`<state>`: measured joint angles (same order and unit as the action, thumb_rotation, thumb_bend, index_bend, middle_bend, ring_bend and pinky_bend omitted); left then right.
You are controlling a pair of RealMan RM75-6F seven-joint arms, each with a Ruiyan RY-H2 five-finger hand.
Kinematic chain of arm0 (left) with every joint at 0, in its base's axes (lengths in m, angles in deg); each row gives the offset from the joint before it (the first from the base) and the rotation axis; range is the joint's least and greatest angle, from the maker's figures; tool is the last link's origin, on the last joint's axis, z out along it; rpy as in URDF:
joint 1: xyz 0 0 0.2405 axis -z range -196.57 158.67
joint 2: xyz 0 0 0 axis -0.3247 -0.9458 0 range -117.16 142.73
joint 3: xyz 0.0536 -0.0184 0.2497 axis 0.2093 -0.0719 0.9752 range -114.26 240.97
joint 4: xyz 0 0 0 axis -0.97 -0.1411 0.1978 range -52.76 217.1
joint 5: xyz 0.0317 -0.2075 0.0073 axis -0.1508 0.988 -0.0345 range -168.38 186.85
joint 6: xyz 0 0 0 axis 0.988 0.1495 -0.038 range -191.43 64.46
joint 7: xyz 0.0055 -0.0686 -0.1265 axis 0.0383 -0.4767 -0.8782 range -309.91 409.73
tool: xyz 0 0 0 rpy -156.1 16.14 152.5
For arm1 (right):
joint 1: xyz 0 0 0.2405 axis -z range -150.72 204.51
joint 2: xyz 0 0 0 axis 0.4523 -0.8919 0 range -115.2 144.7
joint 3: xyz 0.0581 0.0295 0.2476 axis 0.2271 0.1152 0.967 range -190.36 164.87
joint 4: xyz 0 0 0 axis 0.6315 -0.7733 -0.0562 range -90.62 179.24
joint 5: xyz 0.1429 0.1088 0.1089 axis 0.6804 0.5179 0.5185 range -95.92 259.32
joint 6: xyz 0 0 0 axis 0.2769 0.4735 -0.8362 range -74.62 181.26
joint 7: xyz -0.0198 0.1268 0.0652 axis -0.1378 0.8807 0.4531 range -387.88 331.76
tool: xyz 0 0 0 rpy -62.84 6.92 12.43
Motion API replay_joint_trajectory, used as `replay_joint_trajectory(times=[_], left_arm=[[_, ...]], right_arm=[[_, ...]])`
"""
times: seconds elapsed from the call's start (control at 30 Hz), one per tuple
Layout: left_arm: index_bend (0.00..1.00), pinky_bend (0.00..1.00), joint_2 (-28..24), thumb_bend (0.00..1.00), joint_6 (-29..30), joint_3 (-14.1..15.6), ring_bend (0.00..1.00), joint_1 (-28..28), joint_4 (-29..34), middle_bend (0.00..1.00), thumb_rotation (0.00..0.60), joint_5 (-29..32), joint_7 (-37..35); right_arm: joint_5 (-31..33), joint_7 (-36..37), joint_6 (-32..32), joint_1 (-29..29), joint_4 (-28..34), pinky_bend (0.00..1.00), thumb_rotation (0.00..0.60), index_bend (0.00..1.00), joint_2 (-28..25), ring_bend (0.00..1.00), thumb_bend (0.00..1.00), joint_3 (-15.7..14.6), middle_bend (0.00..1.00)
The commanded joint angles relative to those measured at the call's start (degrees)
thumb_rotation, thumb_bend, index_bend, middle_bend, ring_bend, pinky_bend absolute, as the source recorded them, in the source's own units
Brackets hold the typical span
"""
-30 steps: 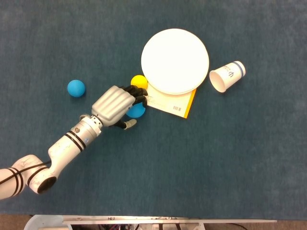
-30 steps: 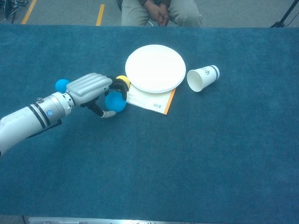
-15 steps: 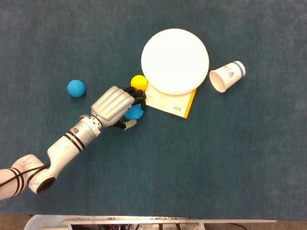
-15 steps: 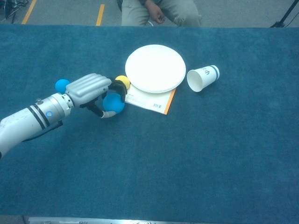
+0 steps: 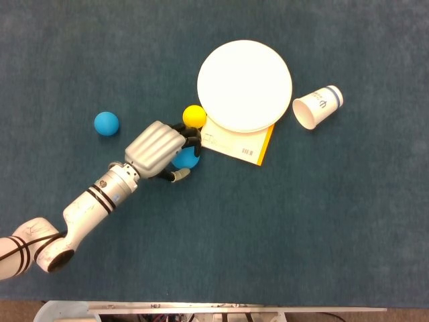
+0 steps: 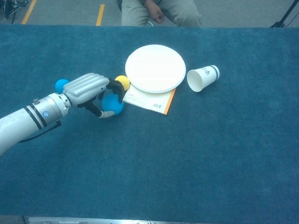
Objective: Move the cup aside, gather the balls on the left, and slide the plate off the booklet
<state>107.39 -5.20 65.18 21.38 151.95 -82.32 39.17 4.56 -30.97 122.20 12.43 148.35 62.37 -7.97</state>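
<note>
Three balls sit left of the plate point(image 5: 244, 85). The left hand point(image 5: 155, 148) has its fingers point(image 6: 115, 89) curled round a blue ball point(image 6: 112, 103). If they slip, it could roll away or bump the yellow ball point(image 5: 194, 115) beside the plate.

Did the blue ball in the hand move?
Yes. The blue ball has slid left with the left hand, away from the booklet.

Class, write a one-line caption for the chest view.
Left hand grips a blue ball beside the yellow ball, plate on booklet.
</note>
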Motion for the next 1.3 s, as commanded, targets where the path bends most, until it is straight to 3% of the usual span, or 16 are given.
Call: replay_joint_trajectory(times=[0.03,0.47,0.9,1.3], left_arm=[[0.45,0.56,0.17,0.26,-0.1,0.09,0.34,0.03,-0.07,0.33,0.6,-0.01,0.11],[0.4,0.55,1.11,0.26,-1.56,-0.18,0.28,0.38,-0.83,0.29,0.6,0.92,0.62],[0.51,0.62,3.21,0.27,-0.21,-0.54,0.38,0.55,-3.99,0.41,0.6,0.24,-1.81],[0.53,0.64,-2.1,0.28,1.42,1.29,0.39,-0.67,-1.32,0.44,0.6,-0.93,-1.27]], right_arm=[[0.0,0.0,0.02,0.02,0.03,0.59,0.6,0.28,-0.01,0.36,0.17,0.0,0.39],[0.16,0.48,-0.21,0.14,-0.29,0.59,0.6,0.28,-0.01,0.36,0.17,-0.05,0.39],[0.29,0.92,0.23,0.44,-0.39,0.59,0.6,0.28,-0.3,0.36,0.17,0.11,0.39],[0.18,0.79,0.4,0.4,-0.02,0.59,0.6,0.28,-0.35,0.36,0.17,0.29,0.39]])
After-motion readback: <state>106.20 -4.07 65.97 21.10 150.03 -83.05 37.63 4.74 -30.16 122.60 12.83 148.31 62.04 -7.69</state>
